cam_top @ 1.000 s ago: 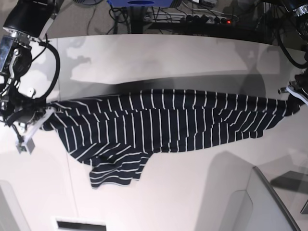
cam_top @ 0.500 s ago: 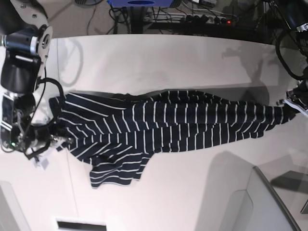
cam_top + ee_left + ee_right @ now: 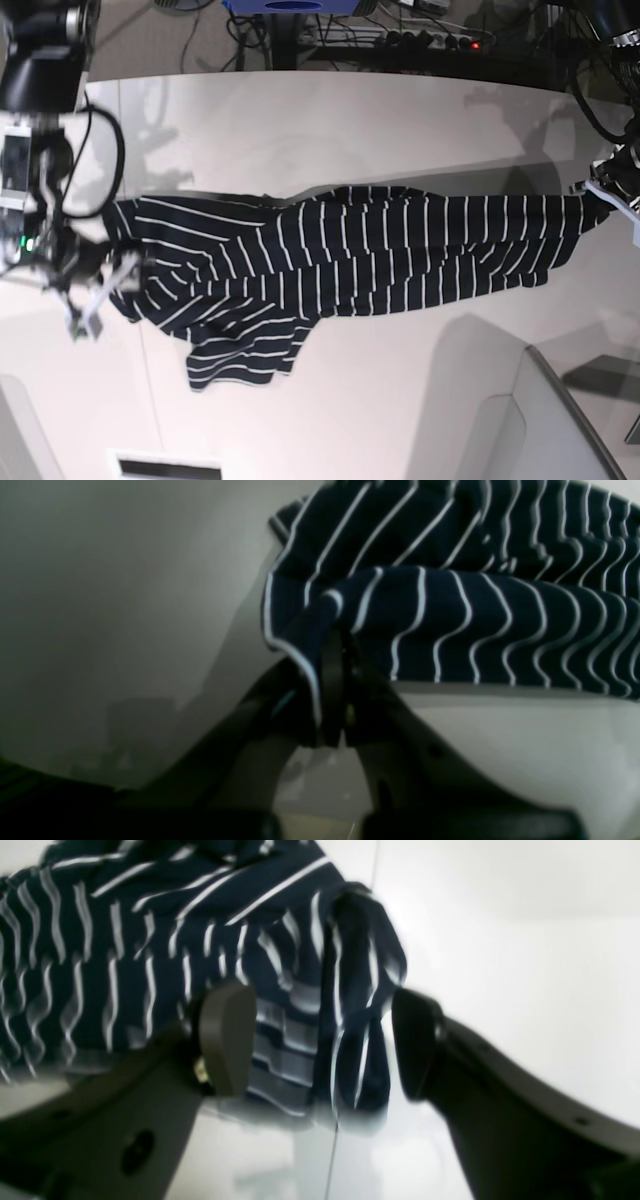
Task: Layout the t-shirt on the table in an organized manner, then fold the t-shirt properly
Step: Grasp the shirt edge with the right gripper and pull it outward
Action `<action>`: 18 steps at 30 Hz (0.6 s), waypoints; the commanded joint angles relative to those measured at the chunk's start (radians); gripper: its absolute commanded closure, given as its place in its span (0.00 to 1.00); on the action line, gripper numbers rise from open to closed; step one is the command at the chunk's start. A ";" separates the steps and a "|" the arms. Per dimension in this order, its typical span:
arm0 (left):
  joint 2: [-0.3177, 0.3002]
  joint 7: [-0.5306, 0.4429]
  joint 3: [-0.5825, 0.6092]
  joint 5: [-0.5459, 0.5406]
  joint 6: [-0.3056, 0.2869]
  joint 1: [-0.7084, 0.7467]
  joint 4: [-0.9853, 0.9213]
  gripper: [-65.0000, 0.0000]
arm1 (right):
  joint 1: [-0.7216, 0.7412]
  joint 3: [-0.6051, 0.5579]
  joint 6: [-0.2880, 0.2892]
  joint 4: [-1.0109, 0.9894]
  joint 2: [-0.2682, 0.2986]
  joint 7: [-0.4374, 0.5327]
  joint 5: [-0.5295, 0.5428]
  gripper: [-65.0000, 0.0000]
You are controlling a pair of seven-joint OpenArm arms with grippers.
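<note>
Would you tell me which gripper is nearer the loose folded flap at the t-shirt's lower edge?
The right gripper: it stands open at the t-shirt end beside the flap. The left gripper pinches the opposite end.

The t-shirt [image 3: 340,250] is soft, matt striped cloth; the table [image 3: 330,120] is smooth, faintly glossy white.

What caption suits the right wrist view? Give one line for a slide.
Right gripper open, its fingers straddling a bunched edge of the striped t-shirt on the white table.
</note>
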 commanded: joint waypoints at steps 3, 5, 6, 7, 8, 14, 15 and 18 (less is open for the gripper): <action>-0.023 -0.021 -0.006 -0.016 -0.003 -0.003 0.017 1.00 | -0.073 -0.003 0.010 0.084 0.000 0.020 0.020 0.37; -0.023 -0.021 -0.006 -0.016 -0.003 -0.003 0.017 1.00 | -0.096 -0.003 0.010 0.081 0.000 0.025 0.021 0.37; -0.023 -0.021 -0.006 -0.016 -0.003 -0.003 0.017 1.00 | -0.107 -0.005 0.010 0.078 0.000 0.042 0.021 0.37; -0.023 -0.021 -0.006 -0.016 -0.003 -0.003 0.017 1.00 | -0.113 -0.005 0.010 0.072 0.000 0.060 0.021 0.37; -0.023 -0.021 -0.006 -0.016 -0.003 -0.003 0.017 1.00 | -0.115 -0.005 0.010 0.064 0.000 0.074 0.021 0.37; -0.023 -0.021 -0.006 -0.016 -0.003 0.001 0.017 1.00 | -0.076 -0.006 0.012 -0.057 0.000 0.097 0.023 0.37; -0.023 -0.021 -0.006 -0.016 -0.003 0.001 0.017 1.00 | -0.072 -0.006 0.012 -0.068 0.000 0.097 0.023 0.37; -0.023 -0.021 -0.006 -0.016 -0.003 0.001 0.017 1.00 | -0.069 -0.006 0.012 -0.072 -0.002 0.097 0.023 0.38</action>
